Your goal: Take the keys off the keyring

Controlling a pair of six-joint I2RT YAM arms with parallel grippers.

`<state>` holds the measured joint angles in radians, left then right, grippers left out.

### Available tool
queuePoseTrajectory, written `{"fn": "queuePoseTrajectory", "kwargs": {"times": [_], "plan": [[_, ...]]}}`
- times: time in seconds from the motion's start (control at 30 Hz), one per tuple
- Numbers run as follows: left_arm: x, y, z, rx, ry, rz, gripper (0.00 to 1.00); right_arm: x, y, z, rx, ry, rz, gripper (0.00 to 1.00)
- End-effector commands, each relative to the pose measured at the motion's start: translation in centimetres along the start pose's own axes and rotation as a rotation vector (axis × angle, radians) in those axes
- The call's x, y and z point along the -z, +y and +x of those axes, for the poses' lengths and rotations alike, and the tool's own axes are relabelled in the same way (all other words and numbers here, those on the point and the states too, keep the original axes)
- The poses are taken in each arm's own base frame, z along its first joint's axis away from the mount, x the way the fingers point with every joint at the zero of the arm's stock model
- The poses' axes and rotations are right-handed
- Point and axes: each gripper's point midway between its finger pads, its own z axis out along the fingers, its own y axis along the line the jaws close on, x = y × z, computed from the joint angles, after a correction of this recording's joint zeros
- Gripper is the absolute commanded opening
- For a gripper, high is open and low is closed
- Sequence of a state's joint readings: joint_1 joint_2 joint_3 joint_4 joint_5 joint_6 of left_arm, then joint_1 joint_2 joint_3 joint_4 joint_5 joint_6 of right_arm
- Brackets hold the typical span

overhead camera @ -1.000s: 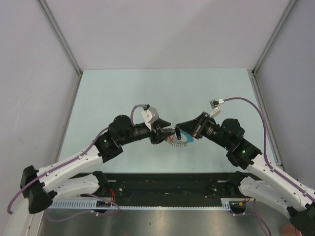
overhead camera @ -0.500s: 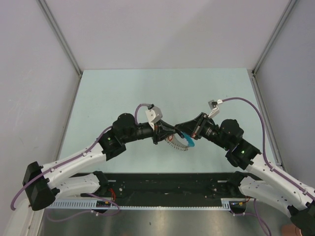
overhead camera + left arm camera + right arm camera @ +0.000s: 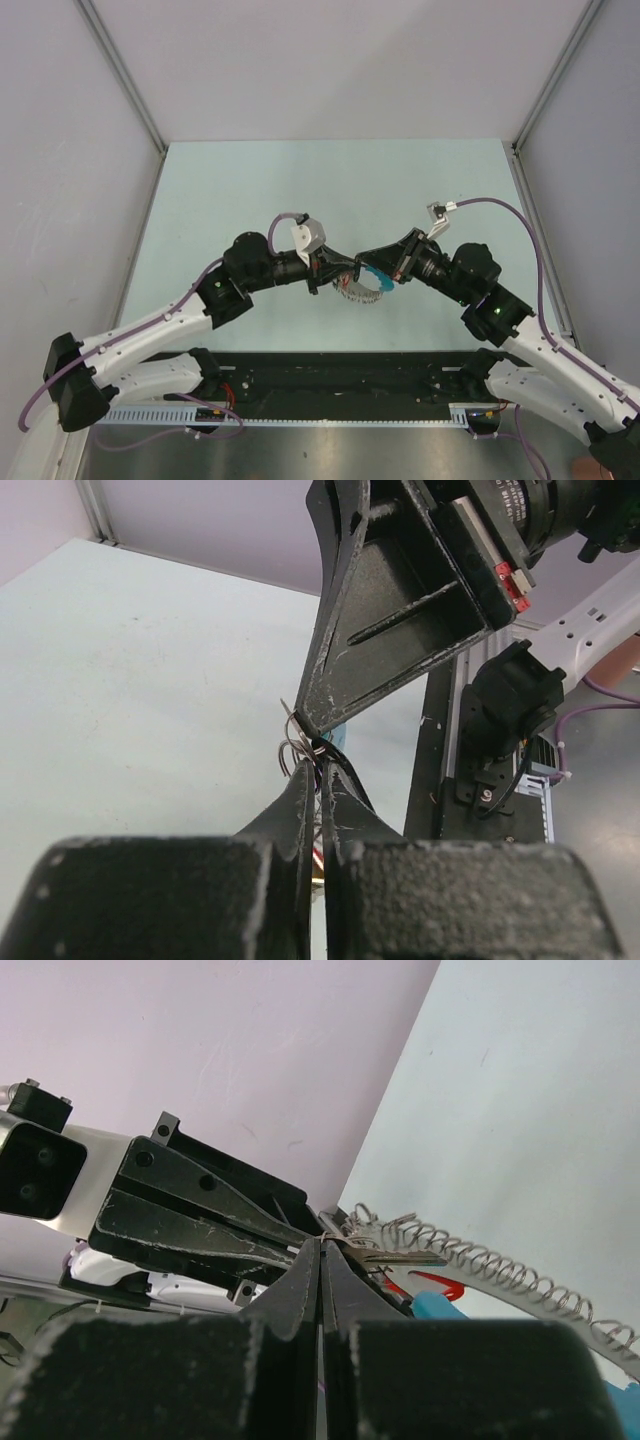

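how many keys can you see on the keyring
2: a metal key by the tips of the right fingers, and a red-headed key just under it. more may be hidden.

We see bare worktop (image 3: 330, 180) far, left and right of the centre, free to cross. At mid-worktop, our left fingers (image 3: 331, 268) and right fingers (image 3: 378, 258) meet tip to tip, the keyring (image 3: 358, 292) hanging between them, blocking passage. The enclosure walls (image 3: 60, 150) bound three sides.

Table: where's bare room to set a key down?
Free: far half of the table up to the back wall, and the strip left of the left arm. Crowded: centre, where left gripper and right gripper meet at the keyring.
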<state>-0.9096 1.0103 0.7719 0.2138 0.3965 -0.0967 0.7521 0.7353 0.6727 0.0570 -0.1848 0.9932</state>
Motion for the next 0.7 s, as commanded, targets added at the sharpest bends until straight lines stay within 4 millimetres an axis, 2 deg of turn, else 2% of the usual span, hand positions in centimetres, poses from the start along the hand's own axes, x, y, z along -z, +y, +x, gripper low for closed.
{"fn": "queuePoseTrajectory", "kwargs": {"times": [0.0, 0.17, 0.4, 0.67], "plan": [[0.9, -1.7, -2.2, -0.077, -0.082, 0.07, 0.0, 0.4, 0.3, -2.0, 0.062, -0.064, -0.008, 0.0], [1.2, -2.3, -2.4, -0.09, -0.076, 0.097, 0.0, 0.4, -0.9, -2.4, 0.1, -0.078, 0.032, 0.0], [1.3, -2.8, -1.8, -0.104, -0.042, 0.135, 0.0, 0.1, -1.1, -2.5, 0.118, -0.078, 0.035, 0.0], [0.9, -2.4, -0.7, -0.075, 0.04, 0.125, 0.01, 0.5, -0.6, -3.4, 0.143, -0.124, 0.025, 0.0]]}}
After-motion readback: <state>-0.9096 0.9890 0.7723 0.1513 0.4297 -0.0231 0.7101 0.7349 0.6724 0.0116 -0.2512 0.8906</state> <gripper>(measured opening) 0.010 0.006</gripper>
